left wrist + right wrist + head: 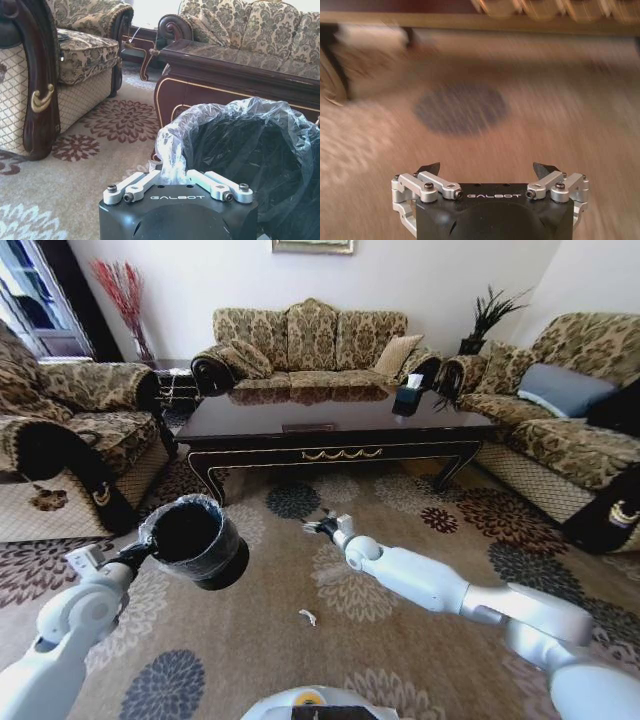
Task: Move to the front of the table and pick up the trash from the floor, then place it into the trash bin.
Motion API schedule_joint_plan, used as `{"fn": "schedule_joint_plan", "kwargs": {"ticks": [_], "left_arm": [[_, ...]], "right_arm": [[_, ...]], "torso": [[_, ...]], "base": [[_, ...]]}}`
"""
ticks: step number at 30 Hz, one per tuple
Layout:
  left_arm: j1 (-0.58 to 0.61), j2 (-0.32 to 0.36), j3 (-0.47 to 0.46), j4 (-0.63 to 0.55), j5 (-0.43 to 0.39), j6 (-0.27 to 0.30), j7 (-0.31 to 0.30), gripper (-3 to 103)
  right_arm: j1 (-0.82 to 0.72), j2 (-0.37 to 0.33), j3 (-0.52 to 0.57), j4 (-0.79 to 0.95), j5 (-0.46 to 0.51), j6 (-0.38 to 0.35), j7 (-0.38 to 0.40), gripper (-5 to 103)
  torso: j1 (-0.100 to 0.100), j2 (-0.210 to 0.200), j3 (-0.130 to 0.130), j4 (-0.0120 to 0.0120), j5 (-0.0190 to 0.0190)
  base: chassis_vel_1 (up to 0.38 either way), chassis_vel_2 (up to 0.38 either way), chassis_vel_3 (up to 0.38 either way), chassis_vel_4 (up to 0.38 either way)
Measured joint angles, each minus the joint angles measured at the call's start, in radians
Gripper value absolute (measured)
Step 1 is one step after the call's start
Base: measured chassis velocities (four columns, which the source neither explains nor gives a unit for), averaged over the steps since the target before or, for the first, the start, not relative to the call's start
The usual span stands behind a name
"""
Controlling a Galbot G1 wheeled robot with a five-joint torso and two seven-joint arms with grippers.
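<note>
Gripping trash bin rim, left gripper fingertips hidden under liner; right gripper spread, hovering near table.

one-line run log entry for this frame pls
left gripper: shut on trash bin rim, bin held off floor | right gripper: open, empty, extended toward table | white scrap: on carpet

- Arms: glossy white rounded shells with silver-grey joints.
- Left gripper and right gripper: black housings lettered "GALBOT", silver linkages, dark screws.
</note>
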Motion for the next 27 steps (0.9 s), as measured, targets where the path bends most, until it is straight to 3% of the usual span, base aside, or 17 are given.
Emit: {"fn": "schedule_joint_plan", "kwargs": {"ticks": [2, 3, 5, 9, 17, 27], "left_arm": [[-0.001, 0.004, 0.003, 0.000, 0.000, 0.000, 0.000, 4], [-0.004, 0.010, 0.008, 0.004, -0.001, 0.001, 0.000, 4], [-0.010, 0.015, 0.015, 0.010, 0.000, 0.002, 0.000, 4], [-0.004, 0.011, 0.016, 0.009, 0.004, 0.003, 0.000, 4], [0.014, -0.003, 0.006, -0.009, 0.007, 0.004, 0.000, 4], [0.023, 0.004, 0.007, -0.029, 0.014, 0.008, -0.008, 4]], "right_arm": [[-0.020, 0.014, 0.021, -0.002, 0.035, -0.027, 0.040, 100], [-0.051, 0.043, 0.062, -0.004, 0.091, -0.082, 0.115, 100], [-0.087, 0.091, 0.102, -0.019, 0.134, -0.125, 0.205, 100], [-0.126, 0.170, 0.149, -0.092, 0.146, -0.145, 0.277, 100], [-0.173, 0.231, 0.207, -0.239, 0.110, -0.140, 0.278, 100], [-0.165, 0.335, 0.409, -0.477, 0.047, -0.088, 0.182, 100]], "torso": [[0.000, 0.000, 0.000, -0.0002, 0.0000], [0.000, 0.000, 0.000, -0.0002, -0.0002], [0.000, 0.000, 0.000, -0.0002, -0.0002], [0.000, 0.000, 0.000, 0.0005, -0.0003], [0.000, 0.000, 0.000, -0.0001, -0.0002], [0.000, 0.000, 0.000, 0.0002, -0.0002]], "base": [[0.000, 0.000, 0.000, 0.000], [0.000, 0.000, 0.000, 0.000], [0.000, 0.000, 0.000, 0.000], [0.000, 0.000, 0.000, 0.000], [0.000, 0.000, 0.000, 0.000], [0.000, 0.000, 0.000, 0.000]]}}
